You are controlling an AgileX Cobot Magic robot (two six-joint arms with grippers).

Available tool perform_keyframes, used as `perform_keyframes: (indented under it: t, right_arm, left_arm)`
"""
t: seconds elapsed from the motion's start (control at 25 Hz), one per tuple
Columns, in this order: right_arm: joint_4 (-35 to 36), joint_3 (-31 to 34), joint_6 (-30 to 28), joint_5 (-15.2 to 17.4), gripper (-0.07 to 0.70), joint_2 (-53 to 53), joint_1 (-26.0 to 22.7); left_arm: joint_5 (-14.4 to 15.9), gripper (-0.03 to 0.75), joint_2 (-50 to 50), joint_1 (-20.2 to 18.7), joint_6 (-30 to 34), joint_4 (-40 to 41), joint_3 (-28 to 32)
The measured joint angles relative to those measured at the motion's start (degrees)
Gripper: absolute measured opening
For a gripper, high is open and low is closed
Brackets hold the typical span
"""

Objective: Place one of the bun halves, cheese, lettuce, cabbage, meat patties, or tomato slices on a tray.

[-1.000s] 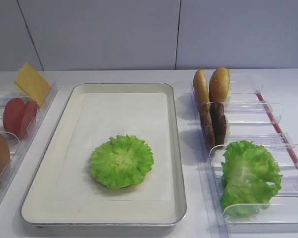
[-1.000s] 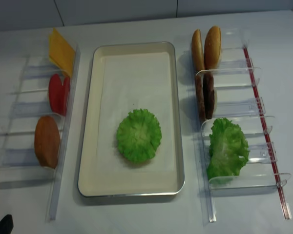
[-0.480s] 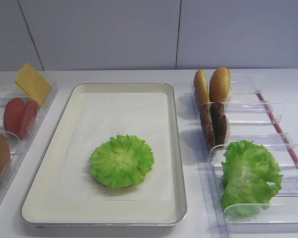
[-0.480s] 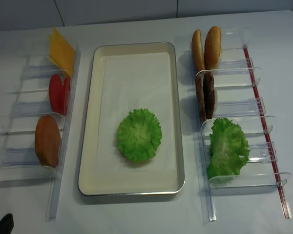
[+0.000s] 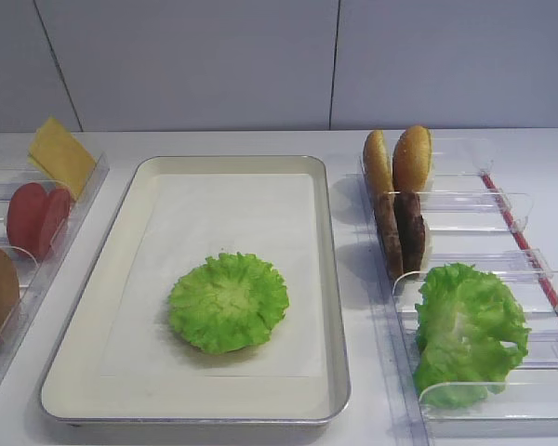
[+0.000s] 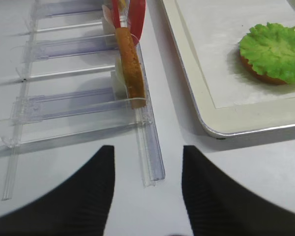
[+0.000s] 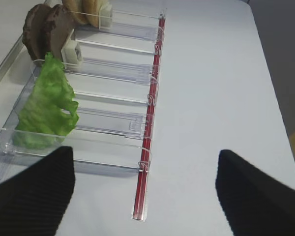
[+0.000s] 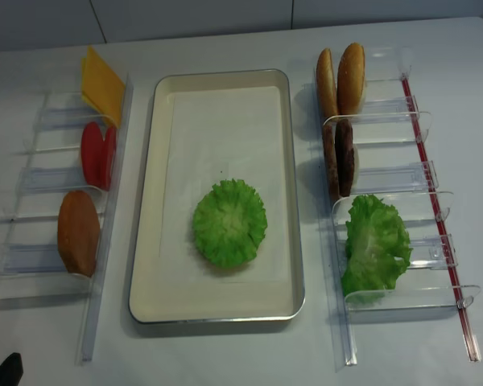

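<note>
The frilly lettuce (image 5: 228, 301) (image 8: 229, 223) lies on the cream tray (image 5: 327, 279), covering a bun half whose brown edge (image 6: 258, 74) peeks out beneath it. In the right bins stand two bun halves (image 5: 398, 160), the meat patties (image 5: 400, 232) and the cabbage clump (image 5: 467, 330). Cheese (image 5: 60, 156), tomato slices (image 5: 37, 218) and another bun half (image 8: 78, 233) stand in the left bins. My left gripper (image 6: 147, 196) is open and empty over the table near the left rack's front end. My right gripper (image 7: 145, 191) is open and empty near the right rack's front end.
Clear plastic bin racks (image 8: 32, 201) (image 8: 402, 185) flank the tray; the right one has a red strip (image 7: 150, 132) along its outer side. White table (image 7: 226, 73) stretches to the right of it. A dark arm part (image 8: 4, 370) shows at the bottom left.
</note>
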Motion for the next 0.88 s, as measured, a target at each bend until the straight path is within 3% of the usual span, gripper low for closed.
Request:
perform_keyframes:
  t: [0.88]
  right_arm:
    - [0.0,0.0,-0.2,0.0,0.571,0.0,0.0]
  left_arm:
    - [0.0,0.328,0.0,0.0,0.0,0.0,0.0]
